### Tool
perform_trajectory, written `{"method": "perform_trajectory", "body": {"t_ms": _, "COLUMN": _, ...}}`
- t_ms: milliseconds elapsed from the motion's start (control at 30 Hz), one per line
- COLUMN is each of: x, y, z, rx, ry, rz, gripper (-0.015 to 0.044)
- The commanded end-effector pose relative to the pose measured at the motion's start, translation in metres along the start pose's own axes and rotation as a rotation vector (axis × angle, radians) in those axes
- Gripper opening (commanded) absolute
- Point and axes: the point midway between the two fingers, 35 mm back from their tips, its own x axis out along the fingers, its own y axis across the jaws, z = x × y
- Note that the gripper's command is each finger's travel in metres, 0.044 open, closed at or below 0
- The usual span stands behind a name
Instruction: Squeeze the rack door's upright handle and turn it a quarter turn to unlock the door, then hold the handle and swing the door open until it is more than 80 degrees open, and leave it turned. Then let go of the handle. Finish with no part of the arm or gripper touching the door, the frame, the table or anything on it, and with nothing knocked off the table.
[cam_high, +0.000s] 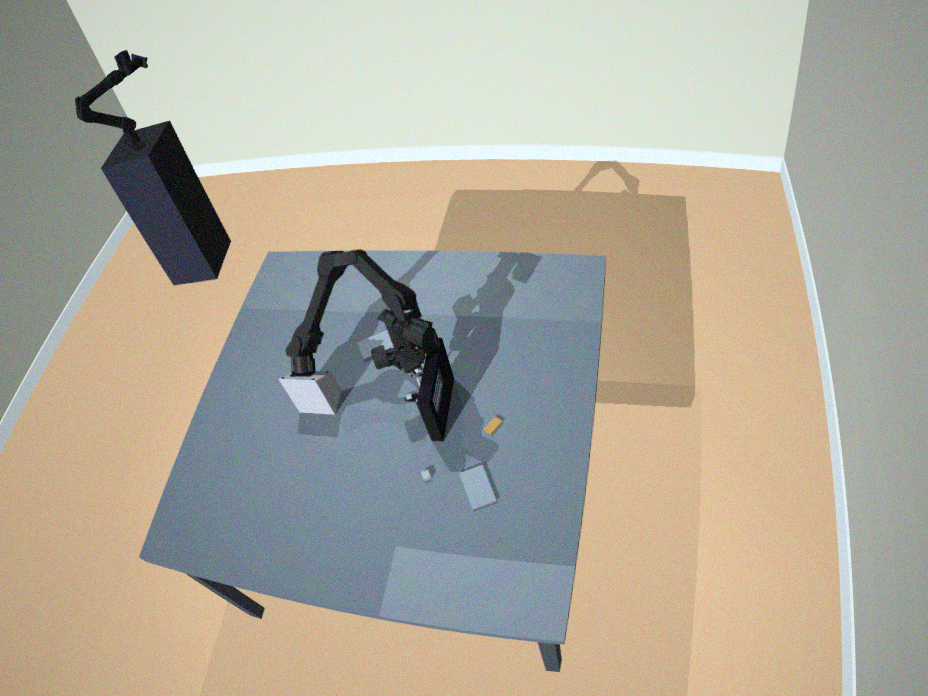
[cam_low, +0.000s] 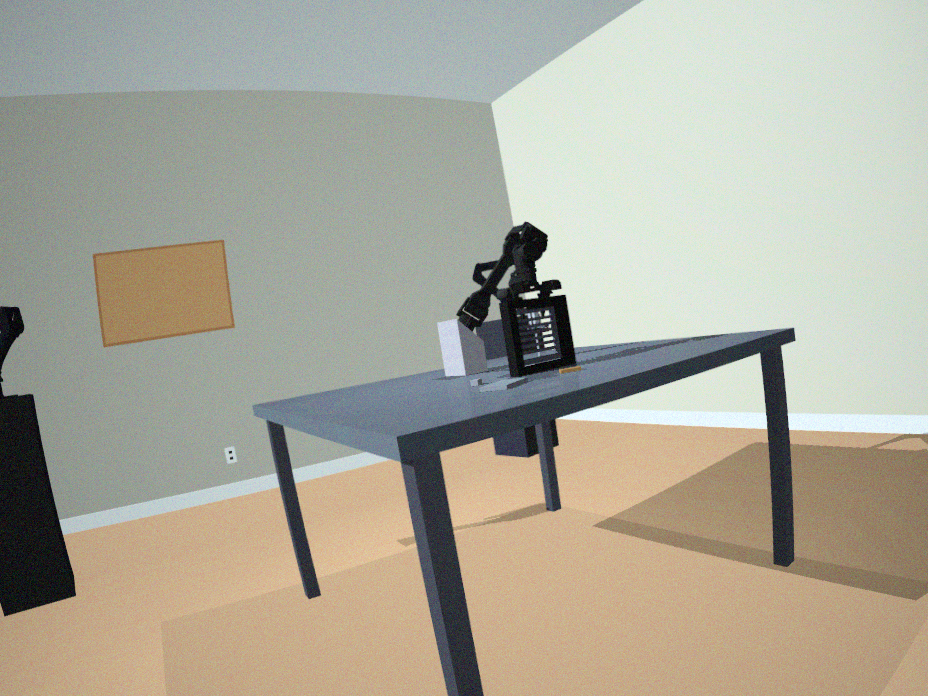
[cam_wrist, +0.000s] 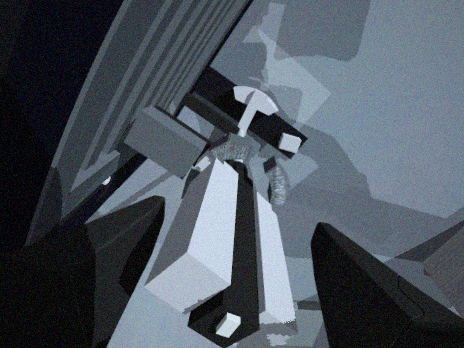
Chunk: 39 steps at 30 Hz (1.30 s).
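Rack (cam_high: 435, 428) (cam_low: 514, 337) (cam_wrist: 130, 45): landmark | handle (cam_high: 417, 374) (cam_wrist: 212, 225): on its arm-base side, long axis upright | gripper (cam_high: 412, 362) (cam_low: 533, 290) (cam_wrist: 240, 220): above, fingers apart, astride handle, unclamped | next, judged: align fingers across handle, then squeeze

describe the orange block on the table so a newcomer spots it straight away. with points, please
Find the blue-grey table (cam_high: 299, 494) (cam_low: 359, 408), then the upright black frame (cam_high: 433, 430) (cam_low: 514, 352) on it. Beside its foot lies a small block (cam_high: 493, 424) (cam_low: 570, 369), the only orange thing on the tabletop.
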Motion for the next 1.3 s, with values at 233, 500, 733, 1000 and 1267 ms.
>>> {"method": "perform_trajectory", "body": {"t_ms": 233, "x": 0.0016, "y": 0.0033, "z": 0.001, "rx": 0.552, "ry": -0.004, "rz": 0.008, "gripper": 0.0285}}
{"method": "perform_trajectory", "body": {"t_ms": 500, "x": 0.0016, "y": 0.0033, "z": 0.001, "rx": 0.626, "ry": -0.003, "rz": 0.008, "gripper": 0.0285}}
{"method": "perform_trajectory", "body": {"t_ms": 733, "x": 0.0016, "y": 0.0033, "z": 0.001, "rx": 0.626, "ry": -0.003, "rz": 0.008, "gripper": 0.0245}}
{"method": "perform_trajectory", "body": {"t_ms": 1000, "x": 0.0016, "y": 0.0033, "z": 0.001, "rx": 0.626, "ry": -0.003, "rz": 0.008, "gripper": 0.0192}}
{"method": "perform_trajectory", "body": {"t_ms": 1267, "x": 0.0016, "y": 0.0033, "z": 0.001, "rx": 0.626, "ry": -0.003, "rz": 0.008, "gripper": 0.0139}}
